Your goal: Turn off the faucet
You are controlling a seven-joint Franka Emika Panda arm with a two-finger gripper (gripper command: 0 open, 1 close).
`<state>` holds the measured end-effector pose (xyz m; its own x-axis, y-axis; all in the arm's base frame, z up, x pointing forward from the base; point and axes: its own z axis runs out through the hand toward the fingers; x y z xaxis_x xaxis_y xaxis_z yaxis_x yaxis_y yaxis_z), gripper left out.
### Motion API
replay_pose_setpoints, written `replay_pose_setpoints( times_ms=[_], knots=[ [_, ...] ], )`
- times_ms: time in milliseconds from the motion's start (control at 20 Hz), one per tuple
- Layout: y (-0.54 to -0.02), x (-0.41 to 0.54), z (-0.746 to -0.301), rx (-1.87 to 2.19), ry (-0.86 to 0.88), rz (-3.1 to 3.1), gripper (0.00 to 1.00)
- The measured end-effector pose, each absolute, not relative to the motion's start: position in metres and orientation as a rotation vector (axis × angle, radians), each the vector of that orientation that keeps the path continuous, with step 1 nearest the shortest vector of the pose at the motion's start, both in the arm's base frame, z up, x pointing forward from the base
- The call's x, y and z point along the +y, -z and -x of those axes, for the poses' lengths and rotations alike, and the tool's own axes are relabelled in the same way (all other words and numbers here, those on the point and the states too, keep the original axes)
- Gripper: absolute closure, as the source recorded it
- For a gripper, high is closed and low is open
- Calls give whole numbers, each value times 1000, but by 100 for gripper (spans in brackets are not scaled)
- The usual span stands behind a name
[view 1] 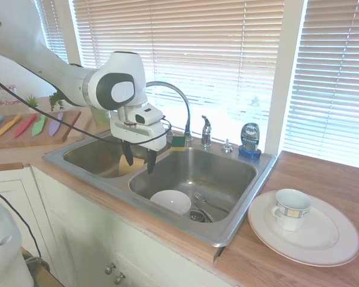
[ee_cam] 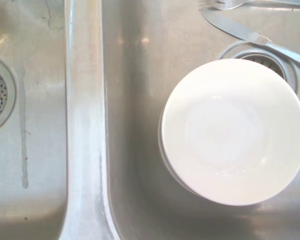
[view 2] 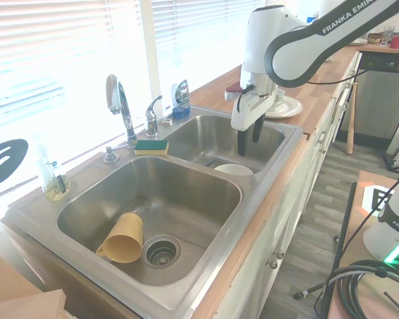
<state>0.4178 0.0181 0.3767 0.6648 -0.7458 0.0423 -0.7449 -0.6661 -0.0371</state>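
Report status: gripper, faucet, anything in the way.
Gripper open, empty, above the sink divider. Faucet lever untouched. Path to lever clear.
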Motion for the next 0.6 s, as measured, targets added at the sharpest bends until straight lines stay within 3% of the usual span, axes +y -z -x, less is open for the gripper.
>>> replay_pose_setpoints(
  times_ms=[600],
  knots=[
    [-377, 11, -418, 1300, 84, 2841, 100]
  ],
)
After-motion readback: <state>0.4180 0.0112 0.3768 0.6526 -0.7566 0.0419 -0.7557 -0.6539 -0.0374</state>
